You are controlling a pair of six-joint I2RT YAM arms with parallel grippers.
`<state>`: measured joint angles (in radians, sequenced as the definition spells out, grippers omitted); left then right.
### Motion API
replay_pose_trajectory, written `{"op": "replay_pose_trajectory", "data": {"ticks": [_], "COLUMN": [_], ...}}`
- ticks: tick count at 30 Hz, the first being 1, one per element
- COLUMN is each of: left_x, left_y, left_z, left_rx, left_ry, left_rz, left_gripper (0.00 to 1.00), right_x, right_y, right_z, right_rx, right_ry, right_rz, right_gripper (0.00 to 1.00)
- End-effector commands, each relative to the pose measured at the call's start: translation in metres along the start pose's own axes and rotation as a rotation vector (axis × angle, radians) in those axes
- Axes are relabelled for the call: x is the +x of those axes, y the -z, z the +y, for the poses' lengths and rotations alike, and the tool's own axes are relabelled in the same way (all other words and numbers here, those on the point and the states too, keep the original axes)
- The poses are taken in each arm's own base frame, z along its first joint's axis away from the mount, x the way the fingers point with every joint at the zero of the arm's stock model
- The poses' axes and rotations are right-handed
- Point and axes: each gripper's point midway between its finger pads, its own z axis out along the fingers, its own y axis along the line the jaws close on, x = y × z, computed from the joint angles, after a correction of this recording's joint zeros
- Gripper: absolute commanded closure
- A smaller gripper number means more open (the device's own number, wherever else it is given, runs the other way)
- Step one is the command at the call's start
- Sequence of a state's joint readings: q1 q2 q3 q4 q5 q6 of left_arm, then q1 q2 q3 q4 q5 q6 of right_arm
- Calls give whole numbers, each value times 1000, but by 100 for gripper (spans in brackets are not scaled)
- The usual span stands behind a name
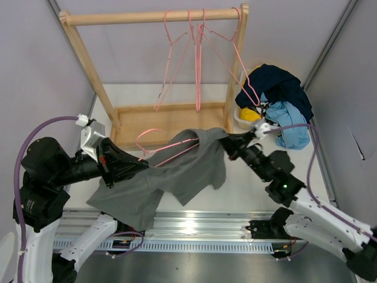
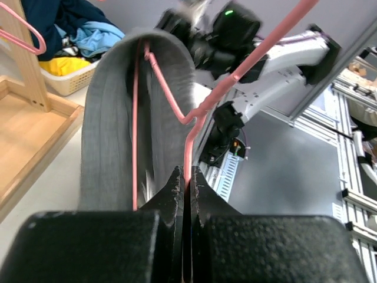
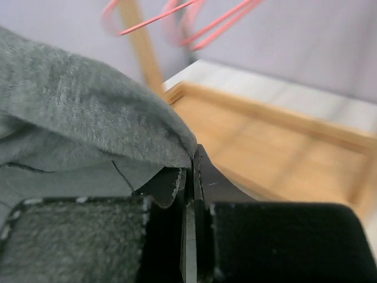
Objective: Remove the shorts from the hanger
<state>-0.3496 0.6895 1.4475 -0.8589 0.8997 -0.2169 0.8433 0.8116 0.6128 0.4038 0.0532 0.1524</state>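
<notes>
Pulling the grey shorts off the pink hanger looks to be the step in hand; both are hanging in the air just in front of the base board of the wooden rack, well below its rail. Doing it well, as I am judging it, means the left arm is holding the wire steady while the right arm is drawing the cloth along the hanger's arm and off its end, not across it, so the fabric is not catching on the wire's bend. The pull is quick for a pinch this thin. The left gripper is clamping the hanger wire, fingers pressed together with only the wire between them. The right gripper is nipping a folded edge of the shorts on the side toward the rack's right post, fingers closed tight on the cloth.
</notes>
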Motion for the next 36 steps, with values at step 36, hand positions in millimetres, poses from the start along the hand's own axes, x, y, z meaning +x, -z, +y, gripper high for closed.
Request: {"op": "replay_pose_trajectory", "data": {"ticks": [36], "left_x": [-22], "left_y": [47], "left_z": [147], "left_rx": [-862], "left_ry": [22], "left_rz": [-125], "left_gripper": [100], "right_x": [-112], "right_y": [51], "right_z": [-14], "right_rx": [362], "right_ry": [-77], "right_rz": [-225], "right_gripper": [100]}}
